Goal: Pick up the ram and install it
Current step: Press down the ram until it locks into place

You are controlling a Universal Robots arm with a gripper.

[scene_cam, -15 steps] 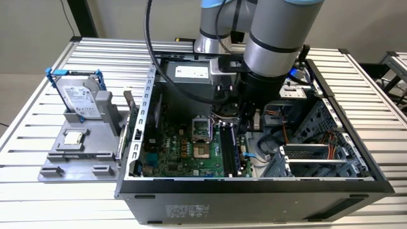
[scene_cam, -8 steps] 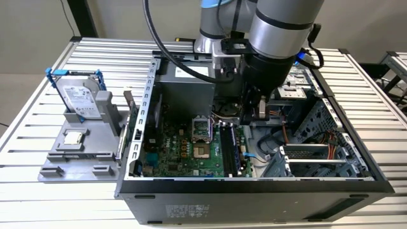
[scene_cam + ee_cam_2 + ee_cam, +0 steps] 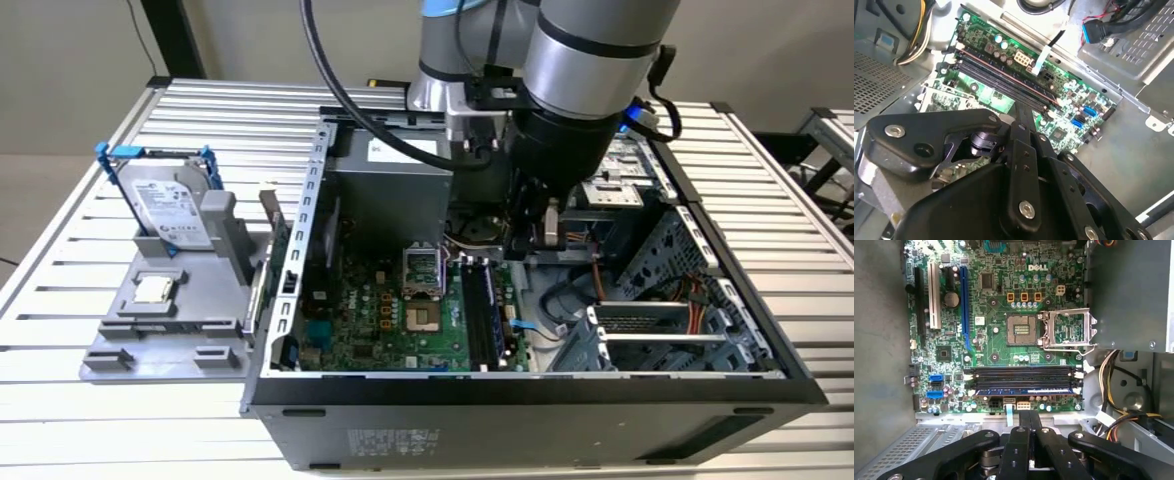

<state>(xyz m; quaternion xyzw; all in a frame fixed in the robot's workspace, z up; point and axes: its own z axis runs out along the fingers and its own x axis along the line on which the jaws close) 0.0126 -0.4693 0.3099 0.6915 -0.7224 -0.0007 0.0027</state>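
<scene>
The ram (image 3: 1024, 390) is a long narrow stick lying in one of the motherboard's (image 3: 999, 305) memory slots, beside the empty black slots. In the exterior view the ram (image 3: 481, 300) stands on edge in the slot to the right of the open CPU socket (image 3: 420, 268). My gripper (image 3: 526, 248) hangs inside the open computer case (image 3: 534, 385), just above and behind the slot's far end. Both wrist views show its black fingers (image 3: 1029, 422) pressed together with nothing between them, the tips (image 3: 1022, 109) hovering over the slots.
A silver hard drive in a blue frame (image 3: 167, 198) leans on a grey holder (image 3: 160, 330) at the exterior view's left, with a small square chip (image 3: 154, 289) below it. The power supply (image 3: 387, 180), cable bundles (image 3: 1114, 405) and the drive cage (image 3: 654, 320) crowd the case.
</scene>
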